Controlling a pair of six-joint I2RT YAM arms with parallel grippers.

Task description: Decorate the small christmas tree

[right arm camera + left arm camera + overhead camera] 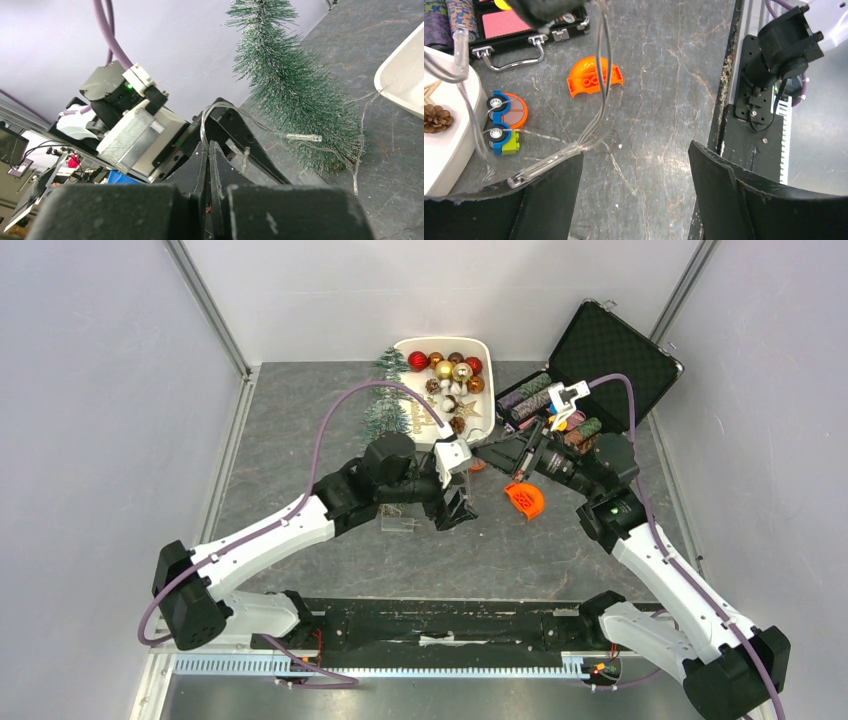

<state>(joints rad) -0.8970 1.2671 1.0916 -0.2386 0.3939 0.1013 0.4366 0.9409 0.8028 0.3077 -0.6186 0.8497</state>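
Note:
The small christmas tree (386, 412) stands left of the white tray; it also shows in the right wrist view (292, 95), frosted green and bristly. A clear light string (302, 137) with small bulbs runs from the tree's foot to my right gripper (207, 147), which is shut on the wire at mid-table (492, 452). My left gripper (636, 190) is wide open well above the table (458, 505). Strands of the light string (599, 100) hang in front of it and lie over its left finger (549, 195).
A white tray (487, 350) of baubles and pine cones sits at the back. An open black case (610, 350) with rolls is at the back right. An orange curved block (594, 76) and a blue-orange toy car (504, 122) lie on the table.

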